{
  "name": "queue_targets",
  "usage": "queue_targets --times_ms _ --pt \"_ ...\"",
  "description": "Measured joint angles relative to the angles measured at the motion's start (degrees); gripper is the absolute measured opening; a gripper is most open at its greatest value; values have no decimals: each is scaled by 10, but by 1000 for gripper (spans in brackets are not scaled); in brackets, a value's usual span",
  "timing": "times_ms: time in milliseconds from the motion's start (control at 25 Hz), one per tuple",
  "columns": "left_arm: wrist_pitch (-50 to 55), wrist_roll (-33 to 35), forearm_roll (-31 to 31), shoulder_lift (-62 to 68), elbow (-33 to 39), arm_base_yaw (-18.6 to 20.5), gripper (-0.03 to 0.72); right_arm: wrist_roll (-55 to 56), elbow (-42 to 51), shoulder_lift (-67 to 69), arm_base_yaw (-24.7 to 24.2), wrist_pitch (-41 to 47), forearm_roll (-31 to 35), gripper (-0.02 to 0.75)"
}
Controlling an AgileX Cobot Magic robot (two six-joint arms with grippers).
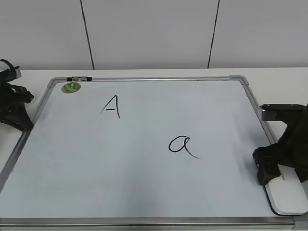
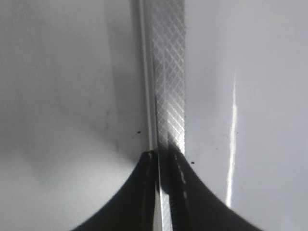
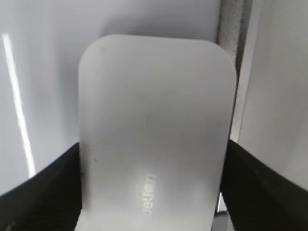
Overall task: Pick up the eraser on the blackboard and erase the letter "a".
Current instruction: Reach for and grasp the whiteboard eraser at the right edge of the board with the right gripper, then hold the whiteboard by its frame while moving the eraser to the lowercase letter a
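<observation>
Grasping step in hand: right gripper (image 3: 151,185) straddling the eraser (image 3: 154,130) at the blackboard's (image 1: 144,178) four o'clock corner, jaws touching its sides, about to grip; left gripper (image 2: 161,159) shut, idle; next, lifting toward the letter "a" (image 1: 182,145) at ten o'clock.

We read two hand-drawn black marks on the blackboard (image 1: 144,183): an angular capital "A" (image 1: 111,106) toward its upper left, and the letter "a" (image 1: 183,145), a cursive lowercase with a trailing tail, nearer the middle right. We see pale grey lettering on the eraser (image 3: 154,139), but it is too blurred to spell with confidence. A green round sticker (image 1: 71,87) carries print too small to read.
</observation>
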Motion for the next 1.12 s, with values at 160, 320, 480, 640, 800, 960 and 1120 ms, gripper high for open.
queue_targets --times_ms 160,320,480,640,800,960,1120 --pt "0 0 0 0 0 0 35 1 -1 1 0 3 0 541" --pt "0 0 0 0 0 0 35 2 -2 1 0 5 0 531" --pt "0 0 0 0 0 0 35 2 -4 2 0 8 0 531" --pt "0 0 0 0 0 0 35 2 -5 3 0 13 0 531" --pt "0 0 0 0 0 0 35 2 -5 3 0 19 0 530" --pt "0 0 0 0 0 0 35 2 -5 -15 0 31 -3 530" --pt "0 0 1 0 0 0 35 2 -17 -46 0 50 -8 530"
